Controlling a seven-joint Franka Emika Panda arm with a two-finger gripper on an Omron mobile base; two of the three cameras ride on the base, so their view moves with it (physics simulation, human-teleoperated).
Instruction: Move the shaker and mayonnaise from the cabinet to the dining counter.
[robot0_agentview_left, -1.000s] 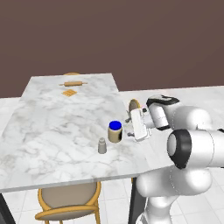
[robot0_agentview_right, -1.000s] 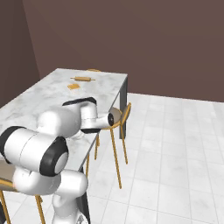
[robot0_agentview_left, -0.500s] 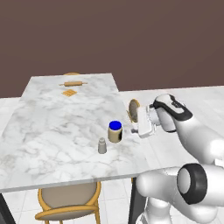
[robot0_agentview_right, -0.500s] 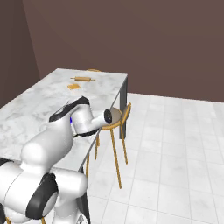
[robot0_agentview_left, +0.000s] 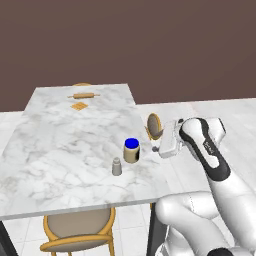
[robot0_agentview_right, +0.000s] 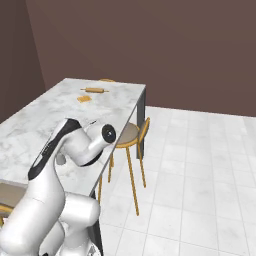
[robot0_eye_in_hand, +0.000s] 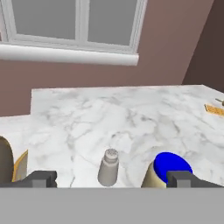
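The mayonnaise (robot0_agentview_left: 131, 150), a short jar with a blue lid, stands upright on the dining counter (robot0_agentview_left: 65, 145) near its right edge. Just left of it and nearer the front stands the small grey shaker (robot0_agentview_left: 116, 166). My gripper (robot0_agentview_left: 156, 146) hovers off the counter's right edge, pointing at the shaker, open and holding nothing. In the hand view the shaker (robot0_eye_in_hand: 108, 167) and the mayonnaise (robot0_eye_in_hand: 168, 170) stand side by side on the marble (robot0_eye_in_hand: 109, 113), ahead of my spread fingertips (robot0_eye_in_hand: 41, 178).
A rolling pin (robot0_agentview_left: 83, 95) and a flat orange piece (robot0_agentview_left: 78, 106) lie at the counter's far end. Orange-wood chairs stand at the near edge (robot0_agentview_left: 77, 232) and the right side (robot0_agentview_left: 154, 126). Tiled floor (robot0_agentview_right: 200, 165) stretches to the right.
The hand has drawn back a little to the right, away from the jar, and the arm's elbow has swung out and down. Jar and shaker have not moved.
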